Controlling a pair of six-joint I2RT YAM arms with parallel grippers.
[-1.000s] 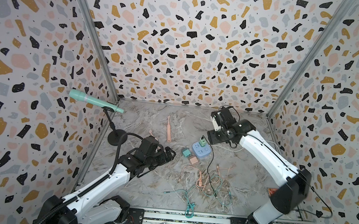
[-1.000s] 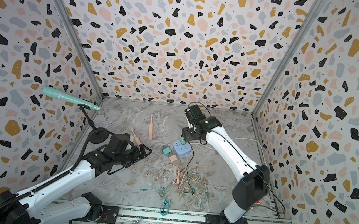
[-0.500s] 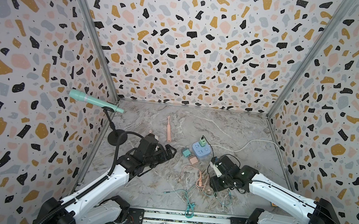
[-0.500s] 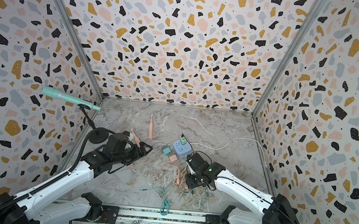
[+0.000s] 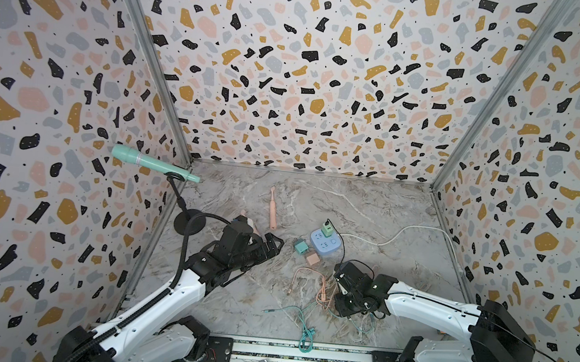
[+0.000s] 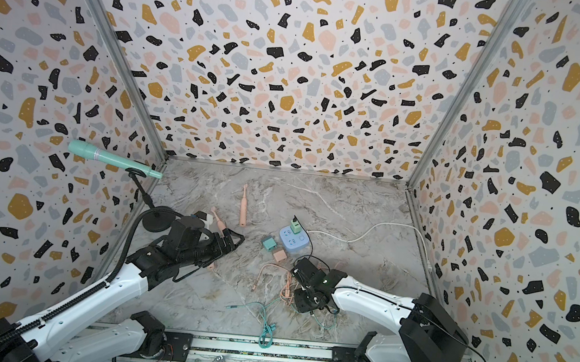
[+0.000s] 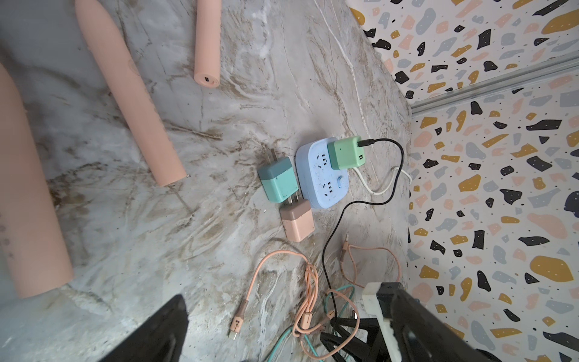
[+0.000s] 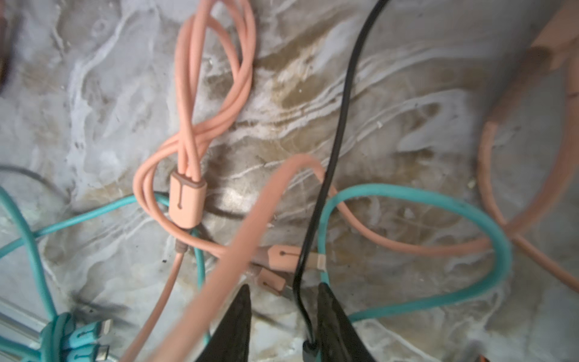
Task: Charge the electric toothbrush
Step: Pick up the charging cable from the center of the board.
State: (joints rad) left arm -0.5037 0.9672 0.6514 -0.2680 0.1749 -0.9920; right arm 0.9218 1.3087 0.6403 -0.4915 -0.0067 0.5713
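Observation:
Three pink electric toothbrushes lie on the marble table, one far out point(image 5: 272, 211) and two near my left gripper point(image 5: 276, 243), which hovers open and empty. A green charger point(image 5: 327, 229) sits plugged into the blue power strip point(image 5: 326, 244). Its black cable point(image 7: 332, 238) runs down into a cable tangle. My right gripper point(image 8: 283, 286) is low over that tangle. Its jaws stand narrowly apart, and the black cable point(image 8: 341, 109) runs between them close to one finger, its plug end deep in the gap.
A teal charger block point(image 5: 300, 246) and a pink one point(image 5: 312, 259) lie beside the strip. Pink cables point(image 5: 321, 291) and teal cables point(image 5: 306, 327) are tangled near the front rail. A teal microphone on a stand point(image 5: 150, 163) is at the left wall. The strip's white cord point(image 5: 404, 234) runs right.
My right arm swung from high behind the power strip down to the cable tangle at the front, and its jaws narrowed around the black cable. The left arm barely moved.

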